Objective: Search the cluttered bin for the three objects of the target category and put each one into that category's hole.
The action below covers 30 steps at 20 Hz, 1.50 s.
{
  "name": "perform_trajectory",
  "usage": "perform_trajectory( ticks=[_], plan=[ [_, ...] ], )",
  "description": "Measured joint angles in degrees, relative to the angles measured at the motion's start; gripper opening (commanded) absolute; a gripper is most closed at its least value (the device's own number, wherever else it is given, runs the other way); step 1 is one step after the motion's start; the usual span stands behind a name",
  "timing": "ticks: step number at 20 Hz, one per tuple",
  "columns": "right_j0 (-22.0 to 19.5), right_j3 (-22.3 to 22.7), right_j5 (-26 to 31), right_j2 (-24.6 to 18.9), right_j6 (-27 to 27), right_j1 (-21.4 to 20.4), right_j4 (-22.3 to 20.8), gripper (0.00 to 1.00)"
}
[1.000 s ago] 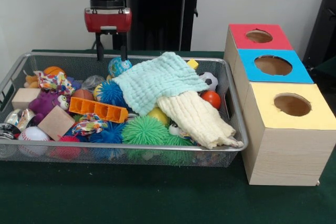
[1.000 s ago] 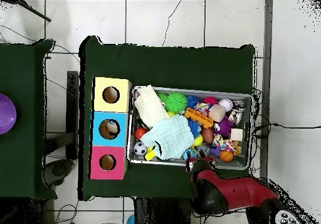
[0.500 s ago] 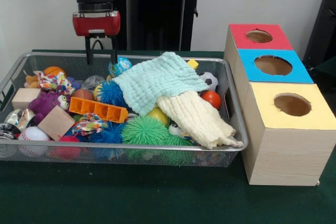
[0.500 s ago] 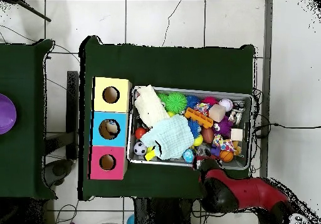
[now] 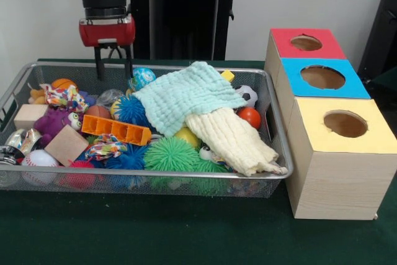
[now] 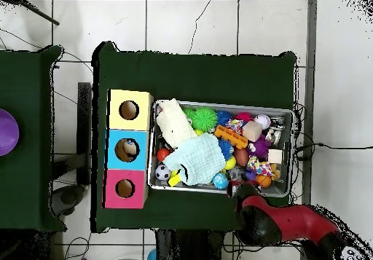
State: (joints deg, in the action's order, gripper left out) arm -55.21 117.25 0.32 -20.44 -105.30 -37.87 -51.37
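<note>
- The red and black arm's gripper (image 5: 112, 69) hangs above the far left part of the silver wire-mesh bin (image 5: 155, 181); its two thin black fingers (image 5: 97, 69) point straight down with a clear gap between them, and nothing is held between them.
- Just right of the fingertips sits a blue and white globe-patterned ball (image 5: 142, 77), apart from them.
- A pale mint waffle-weave cloth (image 5: 186, 94) lies draped over the middle of the bin's pile, and a cream waffle-weave cloth (image 5: 232, 141) runs from under it toward the near right corner.
- A black and white soccer ball (image 5: 247, 95) and a small red-orange ball (image 5: 250, 116) lie at the bin's right side, beside the cloths.
- A green spiky rubber ball (image 5: 170, 153) rests near the front rim, with a blue spiky ball (image 5: 131, 110) farther back and an orange plastic block with square holes (image 5: 116, 129) between them.
- At the left are a purple plush toy with an eye (image 5: 56, 120), a plain wooden cube (image 5: 66, 144) and a white baseball (image 5: 38, 159).
- Right of the bin stands a wooden box row with three round holes: the red-topped box (image 5: 305, 43) farthest, the blue-topped box (image 5: 322, 77) in the middle, the yellow-topped box (image 5: 344, 125) nearest.
- In the overhead view something pale shows inside the blue box's hole.
</note>
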Motion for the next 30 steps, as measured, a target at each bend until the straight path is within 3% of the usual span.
perform_trajectory(
  ticks=[8,15,30],
  plan=[
    [6.3,-3.1,0.0,1.6,0.0,1.6,-2.5,1.00],
    [8.0,-4.6,0.0,2.4,0.0,3.1,-3.4,1.00],
    [4.9,-6.2,0.0,2.7,0.0,3.9,-7.7,1.00]
  ],
)
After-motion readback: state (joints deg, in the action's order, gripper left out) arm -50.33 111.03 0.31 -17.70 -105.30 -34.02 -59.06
